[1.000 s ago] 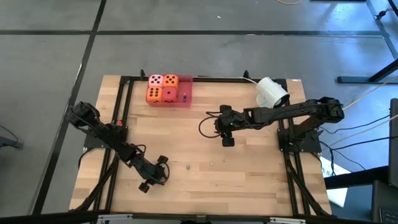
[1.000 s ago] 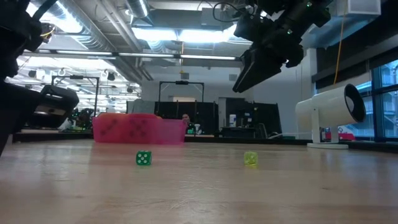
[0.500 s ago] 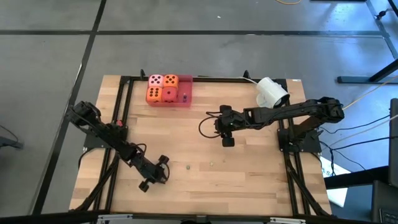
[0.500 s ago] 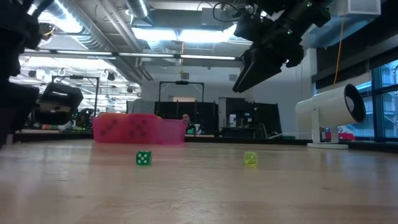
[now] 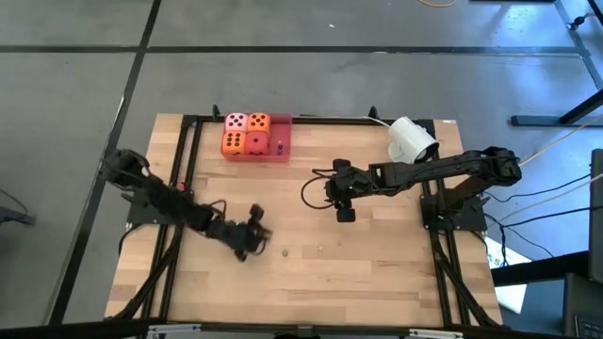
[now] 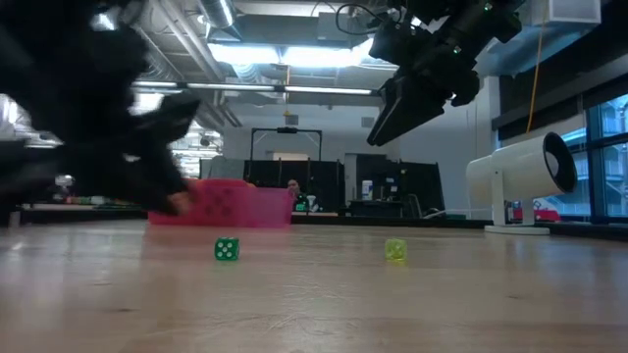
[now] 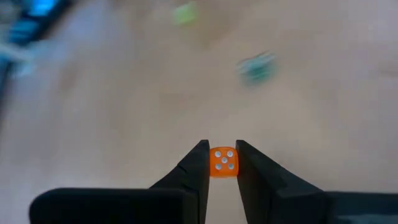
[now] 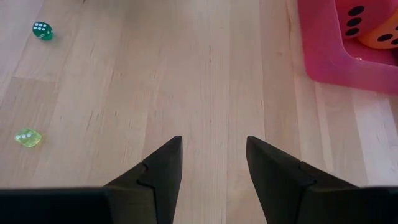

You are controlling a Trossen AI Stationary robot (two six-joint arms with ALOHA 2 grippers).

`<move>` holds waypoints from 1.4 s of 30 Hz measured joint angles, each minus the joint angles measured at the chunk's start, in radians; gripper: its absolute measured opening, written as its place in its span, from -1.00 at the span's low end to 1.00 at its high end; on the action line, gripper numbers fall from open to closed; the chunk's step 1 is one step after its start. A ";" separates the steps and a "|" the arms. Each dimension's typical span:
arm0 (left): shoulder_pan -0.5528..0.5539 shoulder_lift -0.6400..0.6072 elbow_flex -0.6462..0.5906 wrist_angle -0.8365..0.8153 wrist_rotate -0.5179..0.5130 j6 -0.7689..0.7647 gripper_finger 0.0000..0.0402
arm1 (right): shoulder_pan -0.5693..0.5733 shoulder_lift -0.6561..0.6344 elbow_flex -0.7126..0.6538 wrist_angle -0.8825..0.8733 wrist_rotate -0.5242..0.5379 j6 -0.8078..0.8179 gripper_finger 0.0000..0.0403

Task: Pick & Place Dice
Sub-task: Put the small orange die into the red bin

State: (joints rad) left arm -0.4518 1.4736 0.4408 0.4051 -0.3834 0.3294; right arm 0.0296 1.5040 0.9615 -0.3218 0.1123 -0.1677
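step: small orange die [image 7: 223, 161] pinched between left gripper [image 7: 222, 163] fingers, carried off bench | right gripper [image 8: 214, 163] fingers parted, empty | next: red tray [image 5: 280, 148] drop probably needed

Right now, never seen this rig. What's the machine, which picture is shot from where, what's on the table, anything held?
Two dark robot arms at a wooden table. One picture looks straight down, one sits at table height, two ride on the wrists. The left arm, mid-table, has its jaws shut on a tiny orange die. The right arm hangs above the table, jaws open and empty. A red tray holds four big dice; a small green die and a yellow-green die lie loose.
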 joint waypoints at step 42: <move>1.078 0.196 0.673 -0.702 0.209 -0.064 -0.65 | 0.000 0.000 0.000 -0.007 0.002 -0.045 -0.12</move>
State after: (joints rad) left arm 0.6266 1.6695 1.1137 -0.2972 -0.1747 0.2653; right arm 0.0296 1.5040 0.9619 -0.3287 0.1145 -0.2124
